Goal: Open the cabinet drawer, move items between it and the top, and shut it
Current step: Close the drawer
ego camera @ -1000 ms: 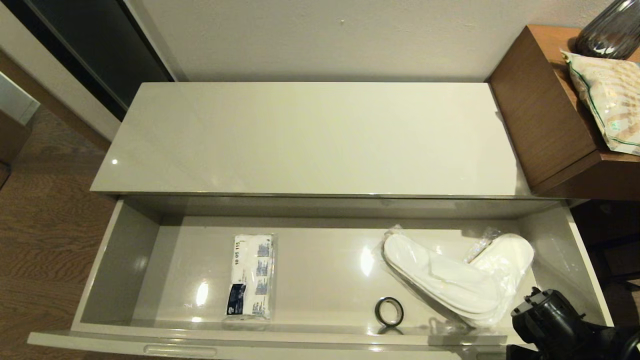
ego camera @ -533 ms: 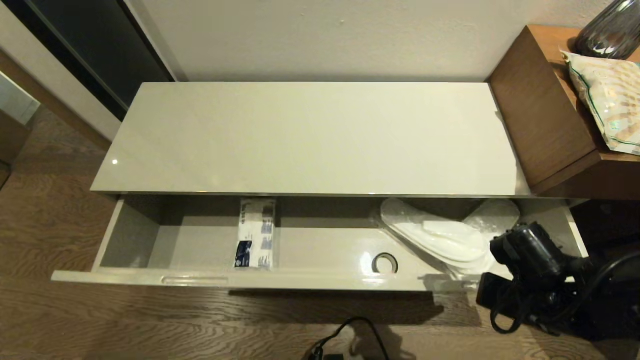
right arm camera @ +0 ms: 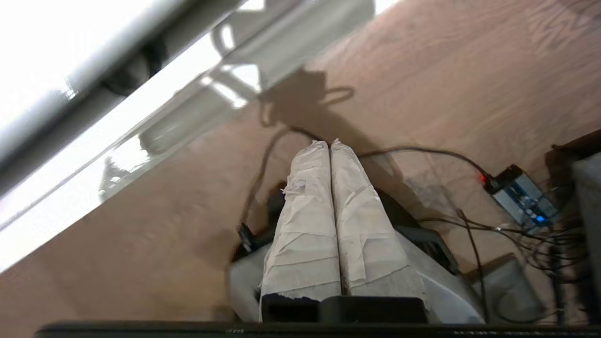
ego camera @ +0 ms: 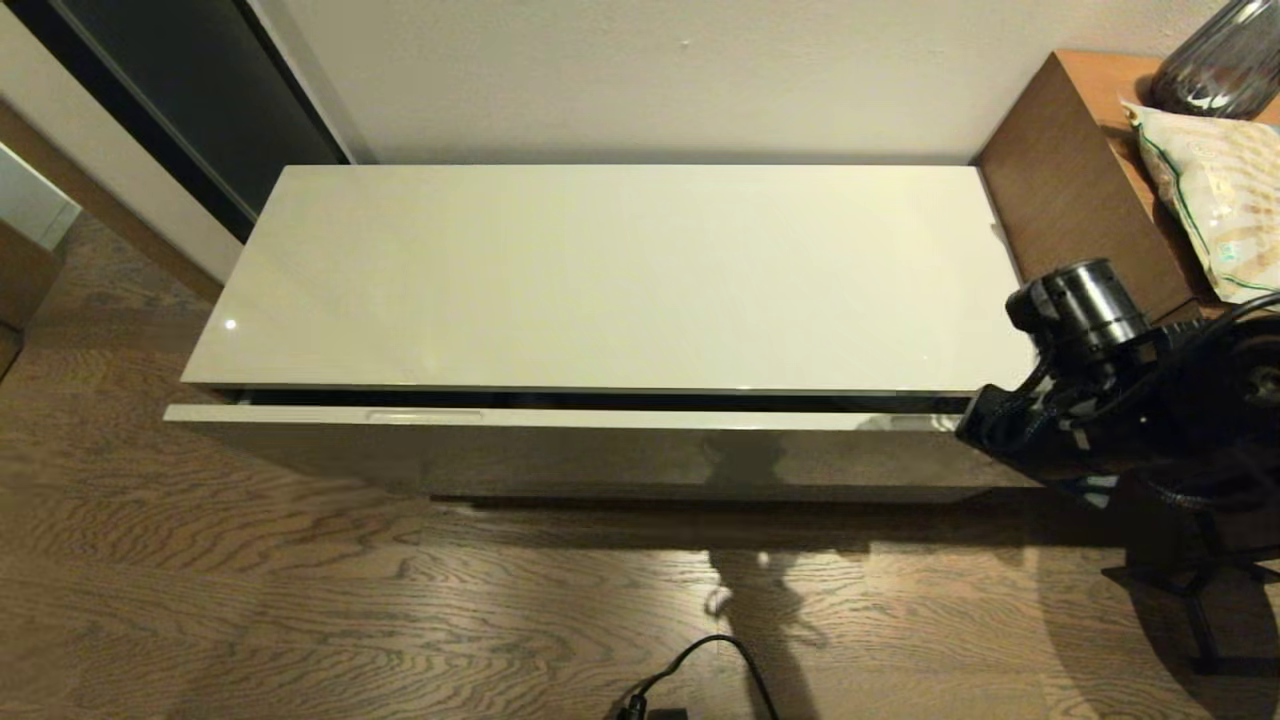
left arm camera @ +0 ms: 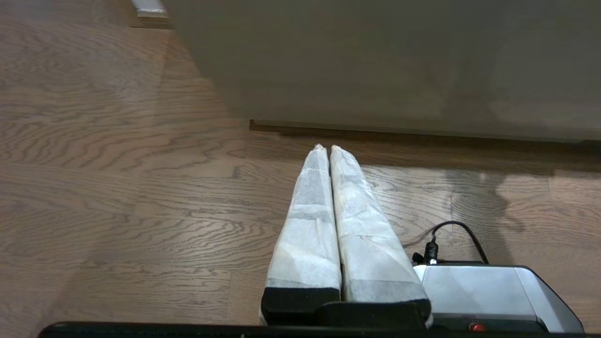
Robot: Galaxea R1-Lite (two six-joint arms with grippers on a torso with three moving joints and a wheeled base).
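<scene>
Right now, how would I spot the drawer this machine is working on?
Find the long, low cream cabinet against the wall, with its glossy top. Just beneath the top's front edge runs the cabinet drawer, a full-width grey-beige panel with a slot handle, almost shut, unlike the brown wooden unit beside it.

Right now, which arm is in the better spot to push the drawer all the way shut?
Probably the right. The right arm is against the drawer front's right end, which is still open a crack. The left pincer hangs low over the floor, off the drawer.

No text, label, brand, number or sign can be read in any view.
</scene>
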